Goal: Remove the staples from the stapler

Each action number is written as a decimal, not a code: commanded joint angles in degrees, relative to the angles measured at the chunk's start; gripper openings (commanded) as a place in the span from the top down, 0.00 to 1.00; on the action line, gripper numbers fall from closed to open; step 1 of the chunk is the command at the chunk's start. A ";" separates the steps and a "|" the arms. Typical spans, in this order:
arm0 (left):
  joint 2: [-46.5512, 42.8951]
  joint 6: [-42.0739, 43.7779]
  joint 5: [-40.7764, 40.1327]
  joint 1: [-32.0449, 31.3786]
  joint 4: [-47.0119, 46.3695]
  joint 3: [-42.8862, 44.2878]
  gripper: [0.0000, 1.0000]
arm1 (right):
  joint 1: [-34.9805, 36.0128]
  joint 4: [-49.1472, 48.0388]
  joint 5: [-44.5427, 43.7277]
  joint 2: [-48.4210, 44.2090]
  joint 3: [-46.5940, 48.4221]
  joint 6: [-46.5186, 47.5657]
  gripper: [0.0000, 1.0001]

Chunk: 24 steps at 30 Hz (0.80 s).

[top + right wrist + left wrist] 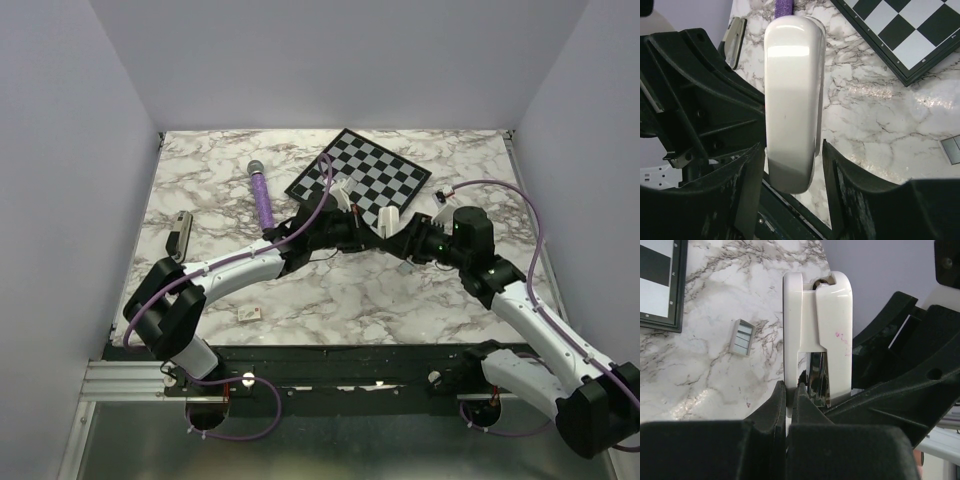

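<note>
A white stapler (792, 75) with a chrome inside (817, 375) hangs above the table's middle (388, 217), between my two arms. My left gripper (789, 387) is shut on the thin white edge at one end of it. At the rounded other end, my right gripper (792, 150) is open: its jaws stand on either side of the body, with a clear gap on the right side. A small grey tray with compartments stands on the marble (247, 313).
A chessboard (360, 178) lies at the back, just beyond the arms. A purple cylinder (263, 200) lies left of it. A slim black-and-silver metal piece (180, 235) rests near the left edge. White walls enclose the marble table (330, 290).
</note>
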<state>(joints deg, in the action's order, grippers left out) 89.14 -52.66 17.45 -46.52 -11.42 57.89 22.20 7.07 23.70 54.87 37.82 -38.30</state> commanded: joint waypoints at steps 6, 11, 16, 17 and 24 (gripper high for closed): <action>-3.01 -1.21 -7.17 -0.15 0.26 -0.41 1.00 | 0.48 4.18 -5.07 -1.79 -1.00 2.97 0.52; -2.66 -2.00 -6.56 -0.06 -0.09 -0.32 1.00 | 0.48 3.74 -5.69 -1.79 -1.26 3.94 0.54; -2.22 -2.79 -5.50 -0.06 -0.36 -0.06 1.00 | 0.57 1.46 -5.25 -1.35 -2.14 4.11 0.43; -2.22 -2.79 -5.41 -0.06 -0.18 -0.06 1.00 | 0.57 1.28 -5.25 -1.17 -2.23 4.29 0.47; -2.75 0.87 -7.60 -0.06 1.92 0.03 1.00 | 0.57 1.44 -8.40 -3.36 -1.18 5.61 0.79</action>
<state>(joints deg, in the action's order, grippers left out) 88.14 -54.37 11.99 -46.72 -8.86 57.60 22.85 7.53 19.94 53.52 36.86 -34.85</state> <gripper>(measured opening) 0.033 0.376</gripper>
